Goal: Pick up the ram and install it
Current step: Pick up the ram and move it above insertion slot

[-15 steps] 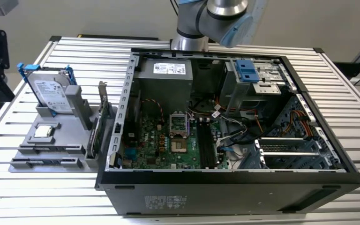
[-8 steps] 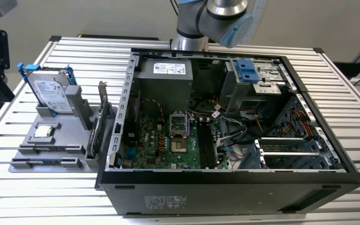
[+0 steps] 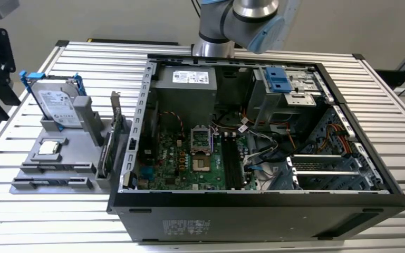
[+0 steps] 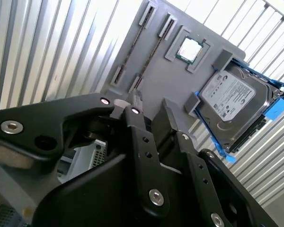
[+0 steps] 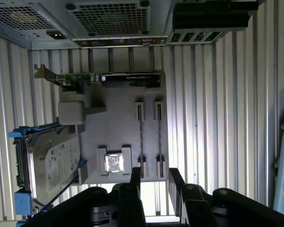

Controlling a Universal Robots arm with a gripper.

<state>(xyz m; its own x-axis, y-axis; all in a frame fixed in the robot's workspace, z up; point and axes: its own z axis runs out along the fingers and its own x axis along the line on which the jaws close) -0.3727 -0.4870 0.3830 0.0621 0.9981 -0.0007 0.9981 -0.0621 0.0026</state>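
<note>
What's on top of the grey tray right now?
On the grey tray: a hard drive, a processor chip, an expansion card and two thin ram sticks on edge. The hand covers the tray's edge by their slots.

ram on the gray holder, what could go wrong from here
The two ram sticks stand edge-up, close and parallel, in the gray holder, so the open gripper could catch both or knock the neighbour. The processor sits right beside them; a finger coming down off line might strike it.

The silver-grey arm (image 3: 253, 11) has a pale blue joint cap (image 3: 273, 30), and its black claw (image 4: 150, 108) bears silver screws (image 4: 155, 196).
</note>
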